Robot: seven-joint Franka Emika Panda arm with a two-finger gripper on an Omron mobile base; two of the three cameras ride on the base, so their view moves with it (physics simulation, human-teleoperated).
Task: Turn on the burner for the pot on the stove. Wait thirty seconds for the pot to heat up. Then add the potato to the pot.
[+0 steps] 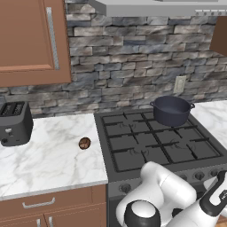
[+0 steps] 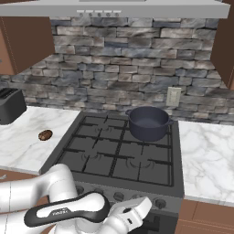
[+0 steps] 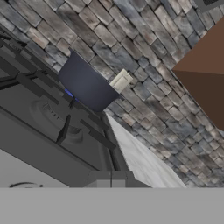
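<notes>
**Waiting by the knobs, burner already lit**

I had the end effector [image 2: 145,204] low at the front panel of the stove [image 2: 119,151], jaws pinched fully together with nothing between them, just beside the right-hand knobs [image 2: 160,203]. The pot [image 2: 148,122] sat on the rear right burner [image 1: 175,125]; the potato [image 1: 84,142] lay on the marble worktop [image 1: 48,155] left of the stove, well apart from the pot. I judged the step to be turning the knob for that rear right burner, so I wanted to confirm which knob mapped to it, then press squarely and rotate without slipping. Small lettering on the arm's dark link [image 2: 59,212] was too blurred to read
</notes>
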